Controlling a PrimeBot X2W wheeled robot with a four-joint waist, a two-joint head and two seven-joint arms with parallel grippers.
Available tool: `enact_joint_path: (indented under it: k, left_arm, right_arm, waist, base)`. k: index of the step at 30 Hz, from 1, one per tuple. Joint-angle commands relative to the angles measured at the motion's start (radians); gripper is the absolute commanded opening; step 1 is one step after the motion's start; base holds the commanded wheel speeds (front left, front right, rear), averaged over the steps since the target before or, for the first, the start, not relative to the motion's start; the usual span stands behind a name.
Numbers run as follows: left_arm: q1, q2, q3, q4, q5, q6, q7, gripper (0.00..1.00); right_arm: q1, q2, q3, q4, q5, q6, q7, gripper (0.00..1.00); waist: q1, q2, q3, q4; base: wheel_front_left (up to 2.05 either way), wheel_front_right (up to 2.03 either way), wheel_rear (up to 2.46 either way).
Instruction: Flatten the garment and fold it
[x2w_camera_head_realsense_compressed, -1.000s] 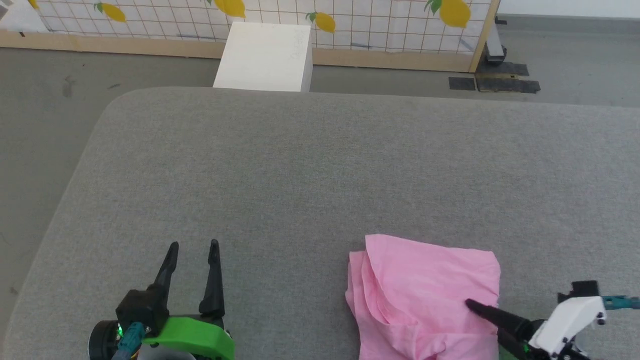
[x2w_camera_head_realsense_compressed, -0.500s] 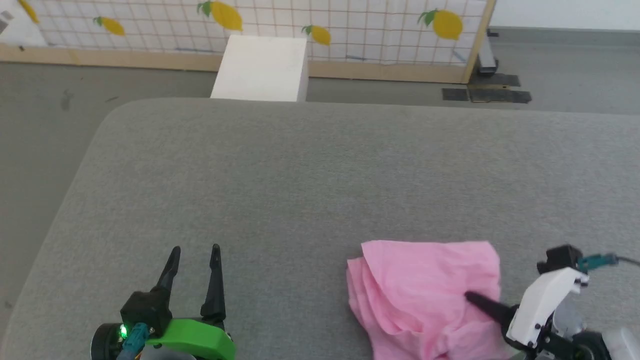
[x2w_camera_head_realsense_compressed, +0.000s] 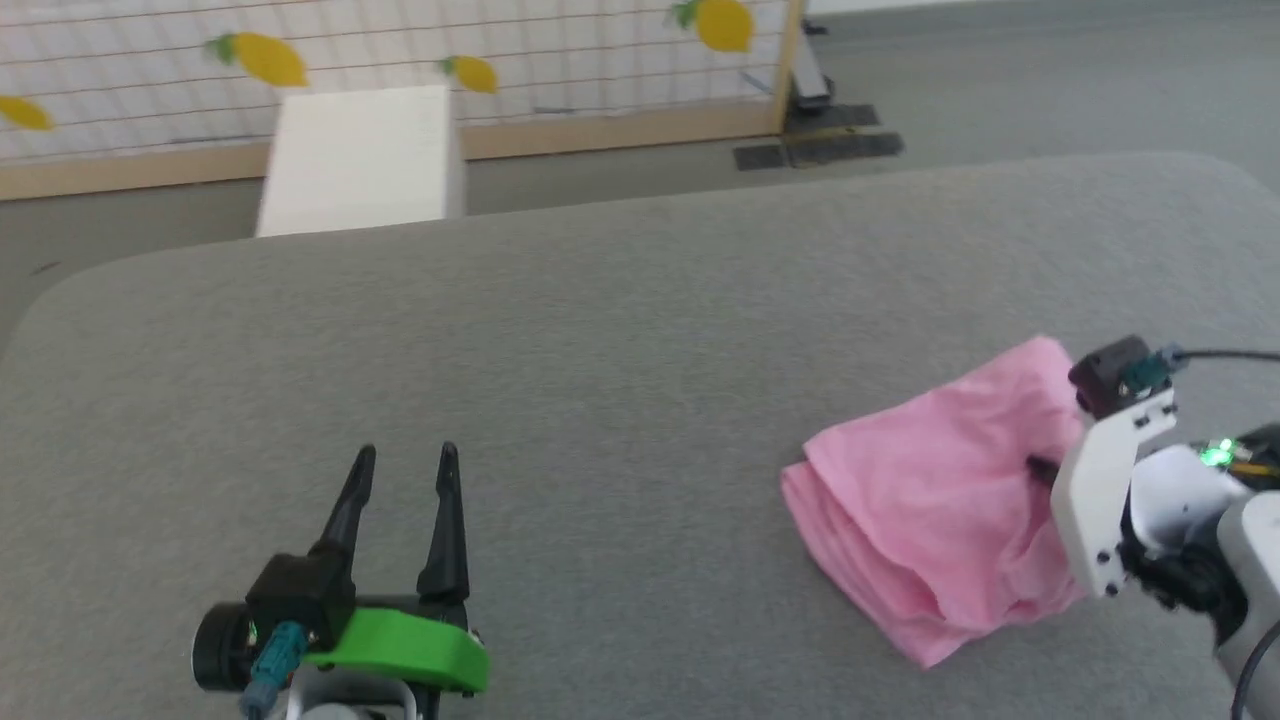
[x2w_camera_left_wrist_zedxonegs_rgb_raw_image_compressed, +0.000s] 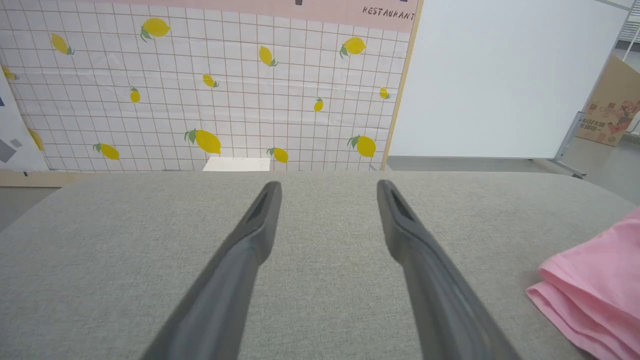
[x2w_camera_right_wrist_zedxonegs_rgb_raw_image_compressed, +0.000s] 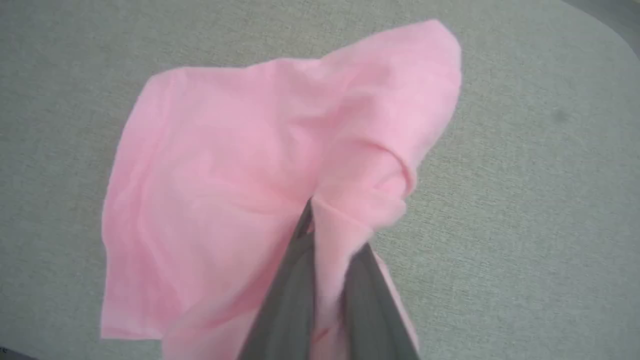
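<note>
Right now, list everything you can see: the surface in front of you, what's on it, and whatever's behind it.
garment: one, light pink, bunched on the right side of the padded surface
padded surface: one, grey, directly before the robot
block: one, white, on the floor beyond the surface's far edge
screen: one, white grid with yellow lemons, wood-framed, behind the block
floor patches: a few, black, by the screen's right post
cardboard box: one, brown, far right, by a white wall
left gripper: one, dark fingers, open over bare surface
right gripper: one, dark fingers, shut on a garment fold
</note>
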Motion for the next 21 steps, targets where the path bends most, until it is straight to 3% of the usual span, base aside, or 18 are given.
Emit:
enact_joint_path:
  k: [1, 6, 9, 21]
  left_arm:
    - [-0.030, -0.004, 0.004, -0.014, 0.019, -0.006, -0.004, 1.00]
    - [-0.090, 0.007, 0.003, -0.049, 0.045, -0.022, -0.004, 1.00]
    - [-0.142, 0.020, -0.005, -0.066, 0.061, -0.034, 0.000, 1.00]
    - [-0.293, 0.078, -0.011, -0.135, 0.106, -0.058, 0.048, 1.00]
  right_arm:
    - [-0.039, -0.013, 0.012, 0.010, -0.010, -0.002, -0.012, 0.00]
    - [-0.142, -0.055, 0.041, 0.097, -0.033, -0.002, -0.083, 0.00]
    - [-0.191, -0.060, 0.023, 0.175, -0.043, -0.002, -0.140, 0.00]
    - [-0.393, -0.035, -0.193, 0.509, -0.121, -0.002, -0.442, 0.00]
  waist:
    - [0.0000, 0.0070, 0.082, -0.143]
    - [0.0000, 0.0070, 0.194, -0.257]
    - [0.0000, 0.0070, 0.267, -0.291]
    - [0.0000, 0.0070, 0.475, -0.280]
  base:
    - [0.00, 0.00, 0.00]
    - [0.00, 0.00, 0.00]
    - [0.00, 0.00, 0.00]
    - [0.00, 0.00, 0.00]
